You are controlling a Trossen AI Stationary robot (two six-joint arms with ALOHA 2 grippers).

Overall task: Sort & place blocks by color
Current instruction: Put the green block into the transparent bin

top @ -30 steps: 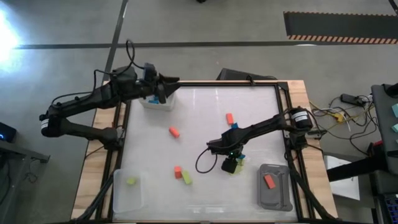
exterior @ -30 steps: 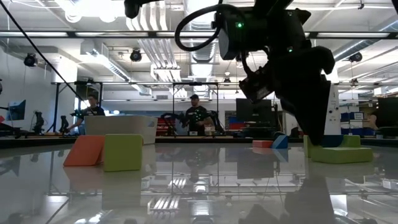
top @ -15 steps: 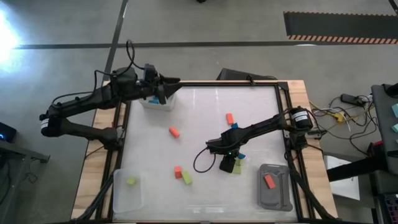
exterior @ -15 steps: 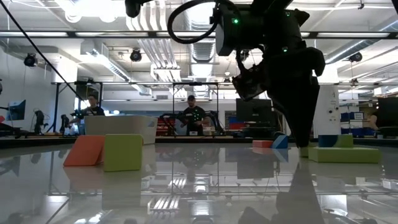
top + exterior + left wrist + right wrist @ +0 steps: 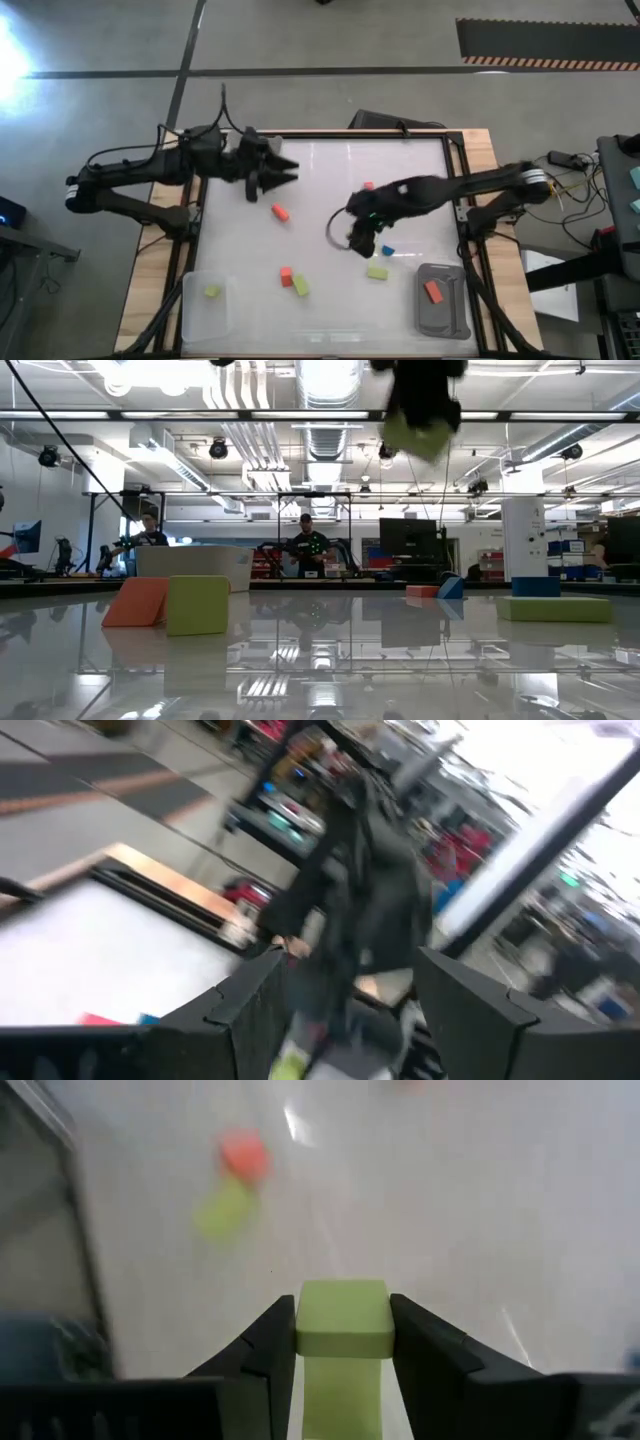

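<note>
Glossy white tabletop (image 5: 320, 200) in a workshop hall; two people stand far back in the low view, well clear of the rig.

The small yellow-green rectangular block (image 5: 343, 1318) is clamped between my right gripper (image 5: 340, 1342) fingers, which are closed only to the block's width. In the low view the block (image 5: 417, 433) hangs high above the surface. I judge it is held aloft for carrying to the clear plastic tray (image 5: 204, 306) at the near-left corner, which already holds one yellow-green block (image 5: 211, 291). Taking that tray as landmark:
- held block: well to its right and farther back, over mid-table
- loose yellow-green block and orange-red block (image 5: 293, 281), touching: just right of it
- another yellow-green block (image 5: 377, 271) and a blue block (image 5: 388, 250): farther right
- orange-red block (image 5: 280, 212): beyond it, toward the far side
- grey tray (image 5: 442, 298) with one orange-red block (image 5: 432, 291): far right, same near edge

Right arm reaches in from the right edge, elbow extended, wrist camera looking down on the table.

Left gripper (image 5: 284, 172) sits far beyond the tray near the far-left corner, fingers spread and empty, pointing toward table centre.
</note>
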